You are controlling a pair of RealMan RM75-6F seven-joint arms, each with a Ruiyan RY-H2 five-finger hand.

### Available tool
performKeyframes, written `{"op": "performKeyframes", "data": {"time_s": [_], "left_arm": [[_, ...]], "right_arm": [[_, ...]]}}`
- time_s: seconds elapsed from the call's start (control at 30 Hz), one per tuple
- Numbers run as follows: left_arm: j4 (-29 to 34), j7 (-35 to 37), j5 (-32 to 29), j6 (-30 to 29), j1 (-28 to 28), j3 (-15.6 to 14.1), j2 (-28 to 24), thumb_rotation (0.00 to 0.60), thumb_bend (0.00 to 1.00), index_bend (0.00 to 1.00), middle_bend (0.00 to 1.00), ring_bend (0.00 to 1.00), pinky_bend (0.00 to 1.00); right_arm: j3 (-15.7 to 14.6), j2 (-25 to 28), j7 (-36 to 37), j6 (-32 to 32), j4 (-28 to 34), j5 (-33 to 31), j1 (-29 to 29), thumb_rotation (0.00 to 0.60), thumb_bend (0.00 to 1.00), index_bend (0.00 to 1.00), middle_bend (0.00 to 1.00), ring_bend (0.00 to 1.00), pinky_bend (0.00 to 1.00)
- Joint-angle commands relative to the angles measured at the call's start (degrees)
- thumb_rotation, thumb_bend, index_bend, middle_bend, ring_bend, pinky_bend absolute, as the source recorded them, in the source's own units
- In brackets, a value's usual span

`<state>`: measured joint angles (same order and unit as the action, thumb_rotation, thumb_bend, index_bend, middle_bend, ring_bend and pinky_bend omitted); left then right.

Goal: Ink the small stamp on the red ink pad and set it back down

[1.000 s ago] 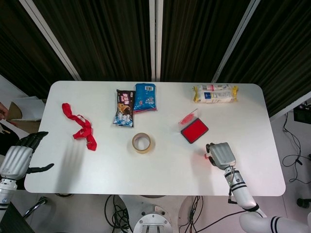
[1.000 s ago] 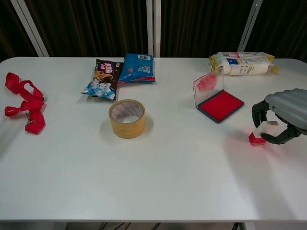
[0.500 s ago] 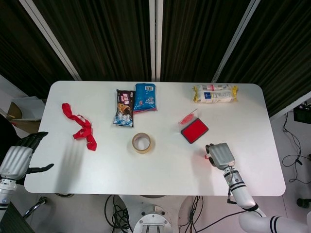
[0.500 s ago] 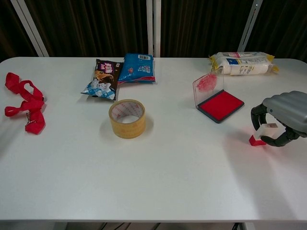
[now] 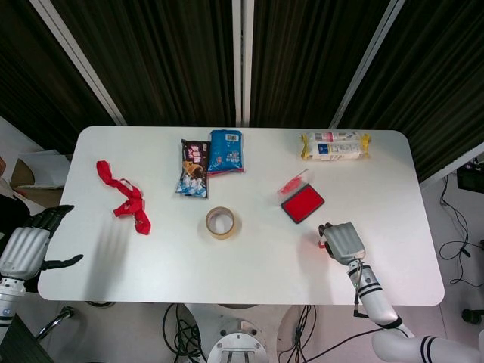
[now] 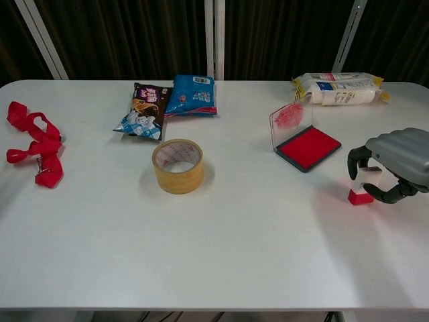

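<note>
Table [image 5: 249, 257]: white, rounded corners, seen from above in the head view.
Room: dark vertical slatted panels behind the table; cables on the floor at right.
Small stamp [image 6: 362, 186]: upright on the table, red base down, pale body above, long axis vertical; just right of and nearer than the red ink pad [image 6: 309, 147], apart from it.
Red ink pad: open, clear lid standing at its left edge.
Right hand [image 6: 392, 164]: arched over the small stamp, dark fingers [image 6: 355, 159] curled down on both sides and pinching its body.
Left hand [image 5: 29, 243]: off the table's left edge, fingers apart, holding nothing.
Others: tape roll [image 6: 177, 165], red lanyard [image 6: 35, 151], snack packets [image 6: 171, 102], wipes pack [image 6: 338, 88].
</note>
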<state>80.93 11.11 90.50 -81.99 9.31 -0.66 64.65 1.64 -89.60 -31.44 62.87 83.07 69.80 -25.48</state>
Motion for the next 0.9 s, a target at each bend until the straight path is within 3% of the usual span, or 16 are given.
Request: {"op": "performKeyframes", "data": {"time_s": [0.03,0.7,0.9], "left_arm": [[0.1,0.0,0.1,-0.1,0.0,0.0,0.0,0.461,0.06,0.11,0.13,0.14,0.25],[0.6,-0.2,0.4,-0.4,0.0,-0.1,-0.3,0.462,0.06,0.12,0.13,0.14,0.25],[1.2,-0.7,0.5,-0.8,-0.1,0.0,-0.4,0.462,0.06,0.11,0.13,0.14,0.25]], "right_arm": [[0.0,0.2,0.0,0.1,0.2,0.2,0.0,0.600,0.38,0.43,0.43,0.87,0.98],[-2.0,5.7,-0.5,3.0,7.8,3.4,2.0,0.600,0.36,0.35,0.35,0.87,0.98],[-2.8,11.3,3.5,11.6,14.2,10.1,5.7,0.600,0.35,0.29,0.31,0.87,0.98]]}}
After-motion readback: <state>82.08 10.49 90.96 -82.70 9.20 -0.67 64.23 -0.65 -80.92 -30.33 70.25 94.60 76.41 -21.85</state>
